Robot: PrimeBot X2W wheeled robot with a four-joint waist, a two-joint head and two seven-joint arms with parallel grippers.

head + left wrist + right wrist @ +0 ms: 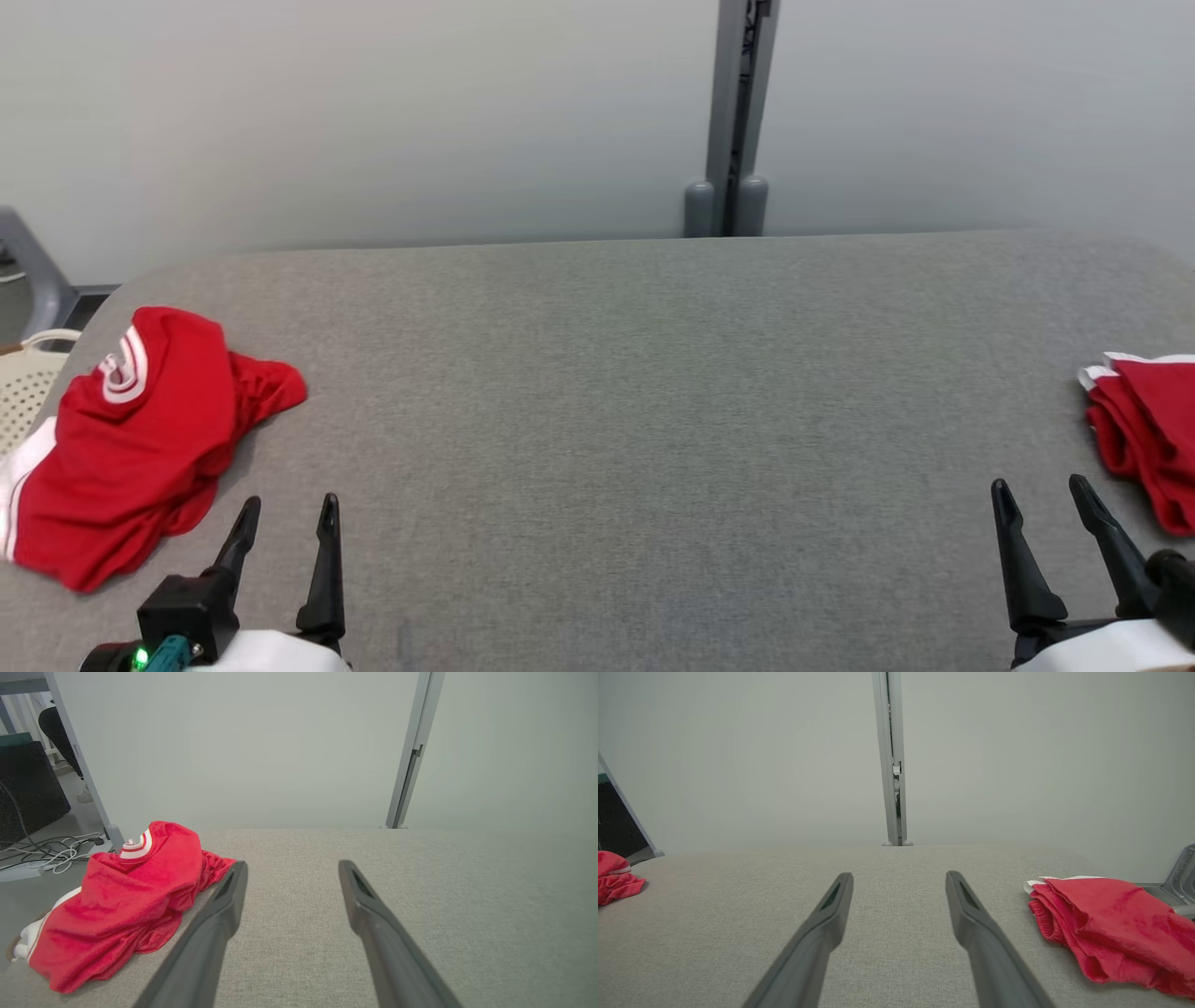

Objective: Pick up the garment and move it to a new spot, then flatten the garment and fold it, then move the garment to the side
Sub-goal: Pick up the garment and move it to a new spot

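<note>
**Garment (140,439) lay crumpled at the table's (653,420) left edge, both grippers empty**

The head view put the red garment at middle left, with a cream basket (23,392) past the table's edge. The left wrist view added cables (46,851) on the floor at its left. The right wrist view caught a folded red cloth (1111,924) at its right. The left gripper (289,502) sat just beside the garment, and the right gripper (1038,483) sat at lower right, bare table between them. Both jaws stood wide, holding nothing. In the head view the garment's long axis ran from lower left to upper right, with its striped band uppermost.
</note>
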